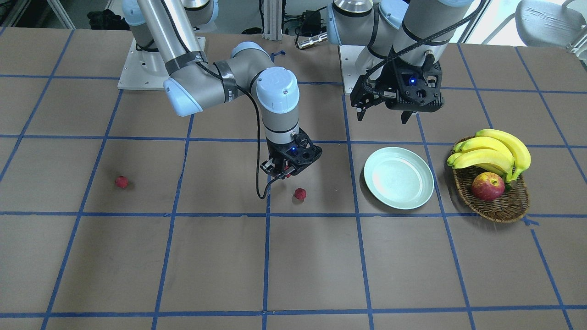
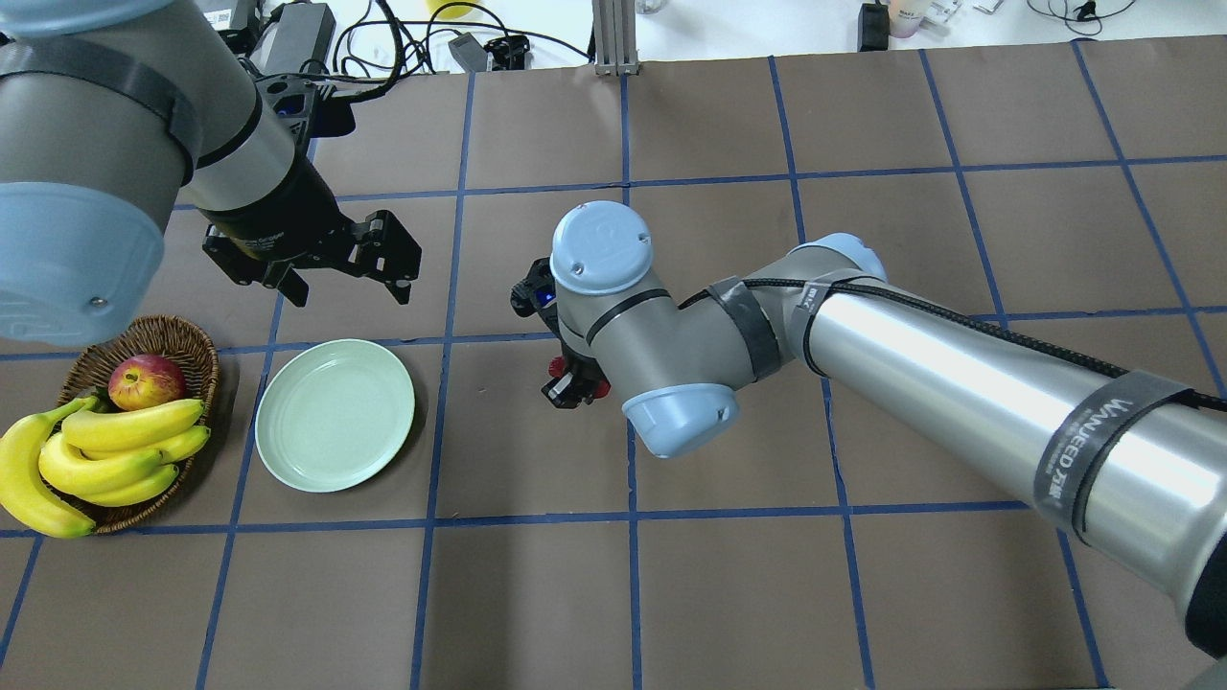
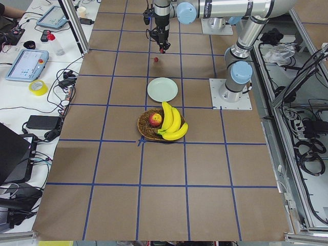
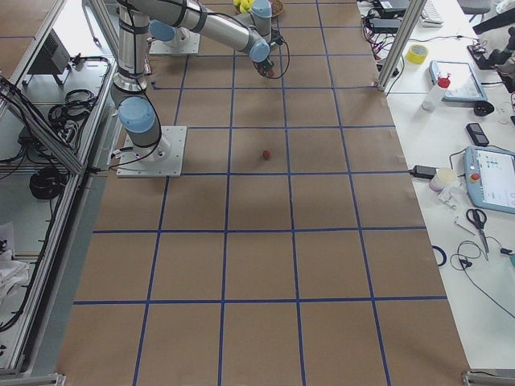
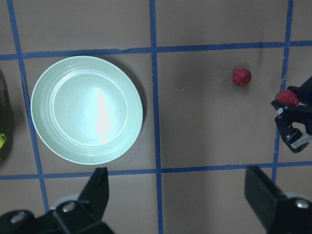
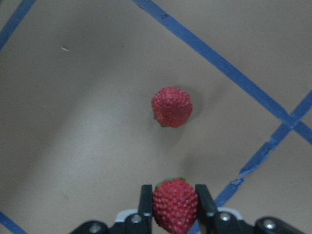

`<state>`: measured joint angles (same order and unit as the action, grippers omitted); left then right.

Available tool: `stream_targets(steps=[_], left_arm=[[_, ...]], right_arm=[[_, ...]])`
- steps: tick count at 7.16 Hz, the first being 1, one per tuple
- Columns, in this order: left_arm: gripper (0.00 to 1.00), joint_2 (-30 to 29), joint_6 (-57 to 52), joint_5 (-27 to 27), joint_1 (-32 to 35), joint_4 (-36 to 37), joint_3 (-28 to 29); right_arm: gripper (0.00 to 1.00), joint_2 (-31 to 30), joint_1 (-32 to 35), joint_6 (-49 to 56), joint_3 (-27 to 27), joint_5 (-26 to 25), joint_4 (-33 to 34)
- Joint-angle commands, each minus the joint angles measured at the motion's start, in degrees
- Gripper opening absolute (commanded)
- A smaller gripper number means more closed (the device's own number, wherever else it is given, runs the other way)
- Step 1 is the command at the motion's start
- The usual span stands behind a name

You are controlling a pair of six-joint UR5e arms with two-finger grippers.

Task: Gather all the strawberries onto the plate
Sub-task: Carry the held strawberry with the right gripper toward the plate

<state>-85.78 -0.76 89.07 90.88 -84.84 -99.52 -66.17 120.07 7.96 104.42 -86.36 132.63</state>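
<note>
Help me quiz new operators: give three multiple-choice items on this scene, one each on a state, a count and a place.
1. The right claw is: A open and empty; B shut on a strawberry; C out of every view.
2. Strawberries lying loose on the table: A two; B none; C five.
3. The apple lies: A on the table; B in the right claw; C in the basket.
1 B: the right wrist view shows it pinched between both fingers.
2 A: two lie on the paper, none yet on the plate.
3 C: it sits beside the bananas.
</note>
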Motion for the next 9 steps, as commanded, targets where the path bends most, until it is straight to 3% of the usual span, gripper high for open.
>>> stream_targets(steps=[1,6,7,8,9], left_arm=[[1.0,0.0,-0.2,0.22,0.0,-0.15,0.02],[1.0,0.0,-0.2,0.13,0.0,-0.06,-0.06],[1.0,0.0,-0.2,0.05,0.0,-0.06,-0.06],[1.0,0.0,-0.2,0.13,0.0,-0.06,0.02],[1.0,0.0,-0.12,0.05,0.0,0.02,-0.06]], right_arm=[[0.0,3.65,4.1,-7.15,-0.44,0.14,5.67],[0.0,7.1,5.78,-8.66,-5.72,1.46,6.41],[0.23,7.1,5.7,-8.66,-5.63,1.72,6.24],[0.31,7.28,5.78,-8.66,-5.46,1.73,5.8],[0.31,7.37,5.78,-8.66,-5.19,1.73,5.8]])
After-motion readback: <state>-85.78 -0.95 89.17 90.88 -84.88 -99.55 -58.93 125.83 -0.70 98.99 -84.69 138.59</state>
